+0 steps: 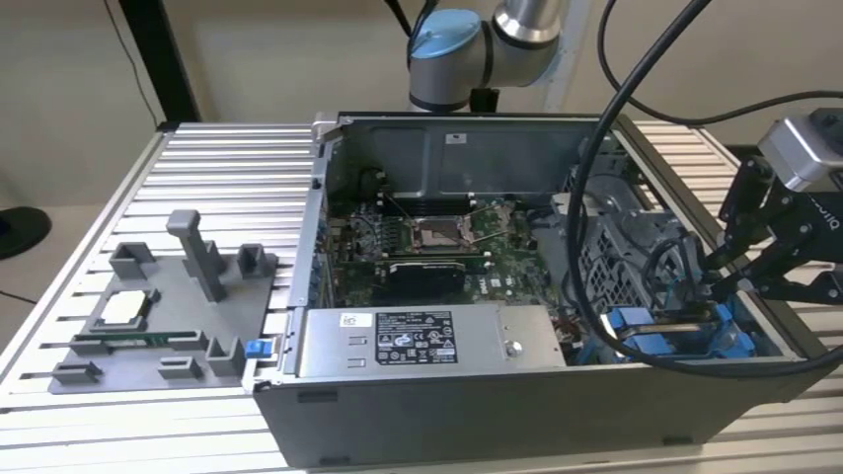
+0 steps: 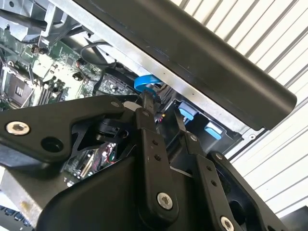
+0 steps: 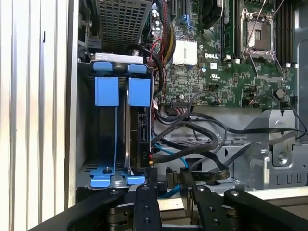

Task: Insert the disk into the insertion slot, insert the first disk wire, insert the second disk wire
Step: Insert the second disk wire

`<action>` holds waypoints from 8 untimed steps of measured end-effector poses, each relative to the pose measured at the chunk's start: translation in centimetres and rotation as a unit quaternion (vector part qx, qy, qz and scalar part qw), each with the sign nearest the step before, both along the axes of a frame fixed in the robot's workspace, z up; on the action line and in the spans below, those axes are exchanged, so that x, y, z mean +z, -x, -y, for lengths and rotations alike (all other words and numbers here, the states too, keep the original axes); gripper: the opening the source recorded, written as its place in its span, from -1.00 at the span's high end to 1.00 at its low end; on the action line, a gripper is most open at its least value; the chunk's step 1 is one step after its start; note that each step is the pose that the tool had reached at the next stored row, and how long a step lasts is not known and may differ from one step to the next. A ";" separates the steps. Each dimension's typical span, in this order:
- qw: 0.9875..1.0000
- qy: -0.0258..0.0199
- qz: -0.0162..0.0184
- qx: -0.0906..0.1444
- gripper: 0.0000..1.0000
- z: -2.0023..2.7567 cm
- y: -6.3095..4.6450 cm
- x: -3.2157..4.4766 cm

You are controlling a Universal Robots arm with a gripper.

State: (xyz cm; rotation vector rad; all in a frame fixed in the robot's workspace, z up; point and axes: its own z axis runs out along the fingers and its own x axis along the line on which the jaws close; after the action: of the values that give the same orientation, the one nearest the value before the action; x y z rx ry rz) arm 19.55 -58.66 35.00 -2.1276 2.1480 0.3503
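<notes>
Ribbed aluminium desk (image 1: 217, 168) carries an open grey metal case (image 1: 527, 405). In the first wrist view the slot (image 3: 85, 120) is a narrow metal cage with blue plastic tabs. The disk (image 3: 142, 137), a flat dark slab, stands on edge inside it. The black gripper (image 3: 168, 175) is just beside it, its jaws apart, near curved wires (image 3: 202, 132).
</notes>
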 end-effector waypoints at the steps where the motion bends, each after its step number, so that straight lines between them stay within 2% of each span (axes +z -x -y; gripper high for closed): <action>1: 1.000 0.000 0.000 0.000 -1.00 0.00 0.0 -0.01; 8: 1.000 -0.004 0.000 0.000 -1.00 0.00 0.0 -0.13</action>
State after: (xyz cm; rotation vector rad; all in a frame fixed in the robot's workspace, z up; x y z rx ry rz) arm 19.55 -58.65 34.87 -2.1232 2.1426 0.3577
